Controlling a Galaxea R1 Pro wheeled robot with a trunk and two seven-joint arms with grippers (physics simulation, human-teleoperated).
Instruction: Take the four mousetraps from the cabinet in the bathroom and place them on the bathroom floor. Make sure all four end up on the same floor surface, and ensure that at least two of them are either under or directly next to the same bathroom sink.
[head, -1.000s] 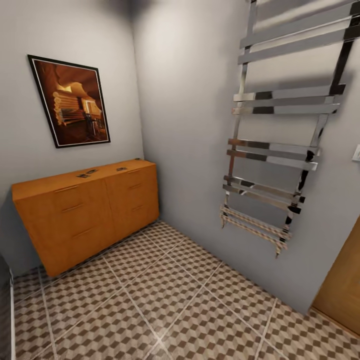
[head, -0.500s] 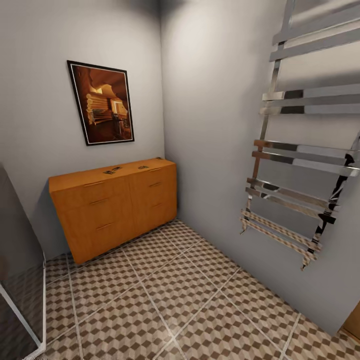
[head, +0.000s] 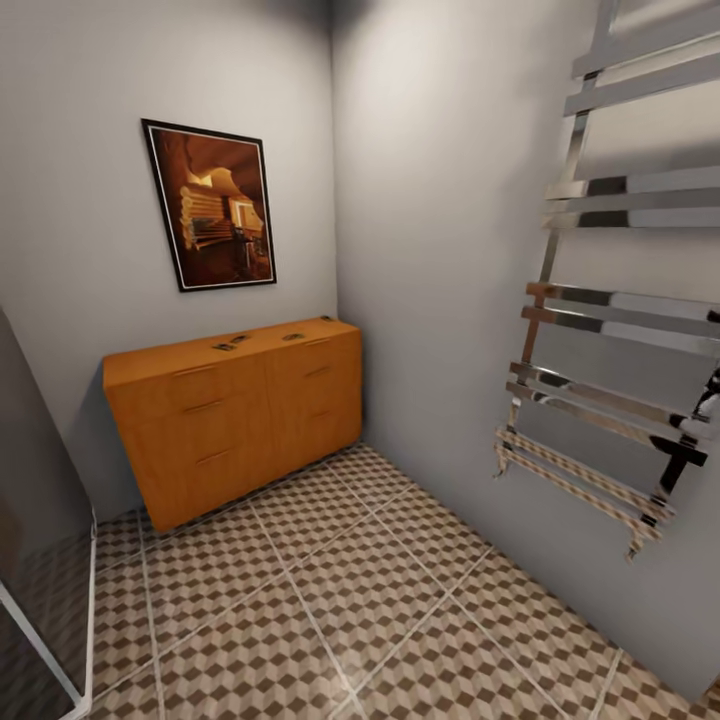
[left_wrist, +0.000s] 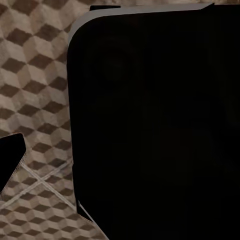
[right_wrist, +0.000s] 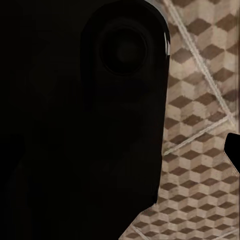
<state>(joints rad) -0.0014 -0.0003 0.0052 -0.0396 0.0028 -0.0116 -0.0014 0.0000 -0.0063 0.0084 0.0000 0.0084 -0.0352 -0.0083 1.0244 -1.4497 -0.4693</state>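
Note:
The orange-brown cabinet stands against the far wall under a framed picture, across the room from me. On its flat top lie small flat mousetraps, a pair near the middle and one further right; they are too small to make out in detail. The bathroom floor with its cube-pattern tiles stretches between me and the cabinet. The bathroom sink is out of view. In each wrist view a large dark part of the robot covers the tiles, with one dark tip at the picture's edge.
A chrome towel-rail ladder hangs on the right wall and sticks out a little. A glass panel with a pale frame stands at the near left. A framed picture hangs above the cabinet.
The head camera has swung left and slightly closer. The cabinet now sits further right in the picture, the glass panel has come into view, and the wooden door at right has left it.

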